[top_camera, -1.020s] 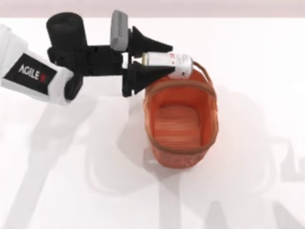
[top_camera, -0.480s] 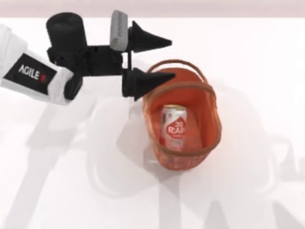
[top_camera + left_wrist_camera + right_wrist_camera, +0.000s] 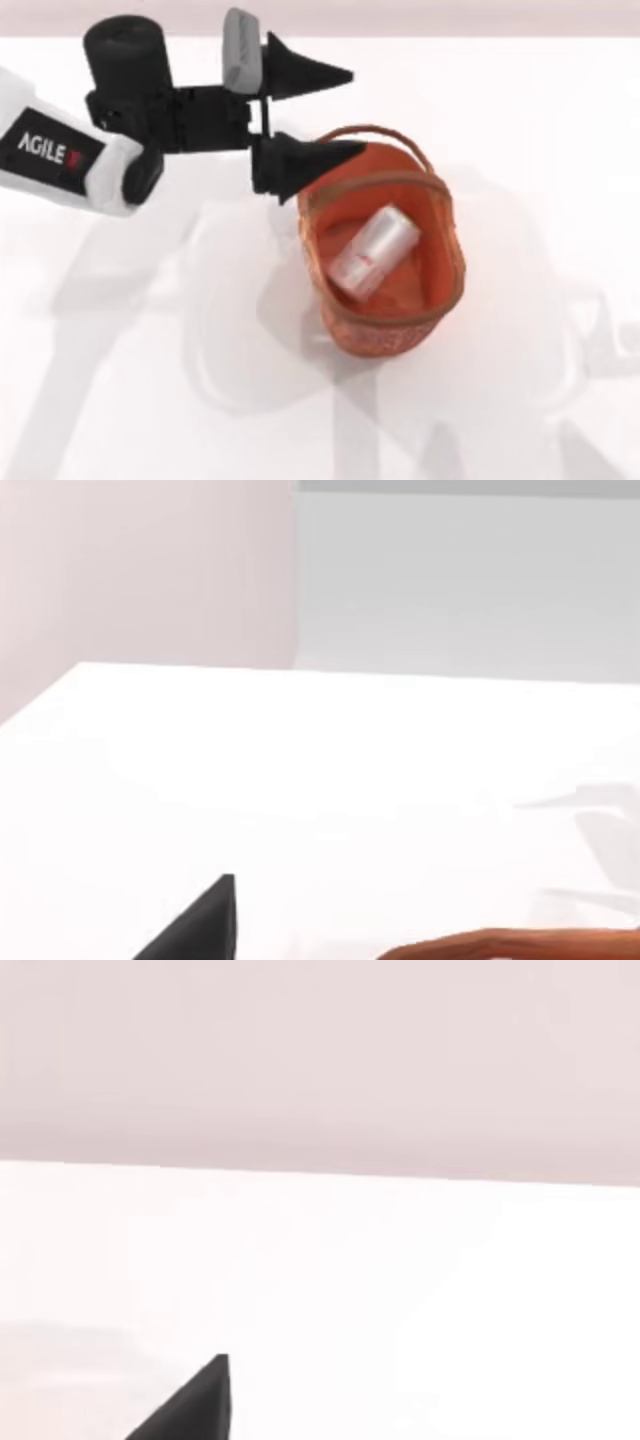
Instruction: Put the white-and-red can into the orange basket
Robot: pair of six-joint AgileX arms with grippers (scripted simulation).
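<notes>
Can (image 3: 373, 253) lies tipped on its side inside the orange basket (image 3: 442, 300) — job looks done. Left gripper (image 3: 345, 110) hangs wide open, empty, just beside the basket's handle end. Light, smooth, rolls easily — grab its round middle.

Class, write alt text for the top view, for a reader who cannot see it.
The white-and-red can lies tilted on its side inside the orange basket, which stands on the white table. The left gripper hovers open, empty, beside the basket's far-left rim. The right arm is not in view.
</notes>
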